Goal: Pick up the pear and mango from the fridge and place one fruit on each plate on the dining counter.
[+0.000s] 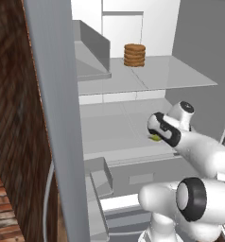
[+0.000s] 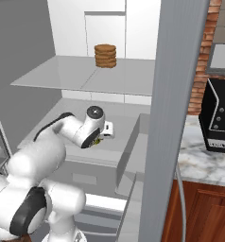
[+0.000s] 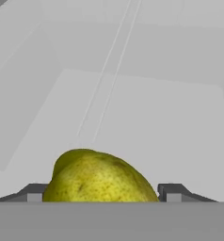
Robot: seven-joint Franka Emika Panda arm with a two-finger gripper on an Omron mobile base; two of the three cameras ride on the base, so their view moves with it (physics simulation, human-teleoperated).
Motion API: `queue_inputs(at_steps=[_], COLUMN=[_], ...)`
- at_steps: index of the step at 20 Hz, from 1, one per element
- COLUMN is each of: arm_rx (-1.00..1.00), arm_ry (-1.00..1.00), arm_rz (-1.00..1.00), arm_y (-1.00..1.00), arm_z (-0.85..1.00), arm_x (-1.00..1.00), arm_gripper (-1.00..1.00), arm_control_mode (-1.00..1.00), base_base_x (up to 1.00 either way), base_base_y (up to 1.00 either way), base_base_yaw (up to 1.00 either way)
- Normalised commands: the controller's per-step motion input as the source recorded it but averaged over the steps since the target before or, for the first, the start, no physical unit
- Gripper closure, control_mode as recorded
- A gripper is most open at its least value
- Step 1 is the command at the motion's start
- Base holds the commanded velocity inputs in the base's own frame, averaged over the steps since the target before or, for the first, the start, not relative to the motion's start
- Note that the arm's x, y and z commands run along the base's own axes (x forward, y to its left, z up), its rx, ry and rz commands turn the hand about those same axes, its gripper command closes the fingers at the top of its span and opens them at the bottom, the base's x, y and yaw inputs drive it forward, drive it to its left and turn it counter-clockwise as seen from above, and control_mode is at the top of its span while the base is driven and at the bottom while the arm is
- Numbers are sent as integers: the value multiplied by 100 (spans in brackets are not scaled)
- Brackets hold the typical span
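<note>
The tool [image 3: 100,192] stood open inside the fridge [image 1: 133,118], its fingertips [image 3: 172,192] either side of the pear [image 3: 97,179]. Whether they touched it I cannot tell.

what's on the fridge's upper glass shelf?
A stack of brown ridged discs sits near the back of the upper shelf. The door edge covers the shelf's left end in the left base view.

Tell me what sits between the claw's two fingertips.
The pear lies between the fingertips in the hand view, with no clear gap on either side.
</note>
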Motion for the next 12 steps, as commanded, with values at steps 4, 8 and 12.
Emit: queue_inputs(at_steps=[4,8,12], arm_rx=[-9,-2,0], arm_ry=[0,4,10], arm_rz=[3,4,6], arm_y=[1,0,0], arm_z=[89,100,100], arm_x=[-98,-95,-89], arm_gripper=[100,100,100], arm_control_mode=[-100,-100,-100], base_base_x=[0,0,0], base_base_y=[0,0,0], base_base_yaw=[0,0,0])
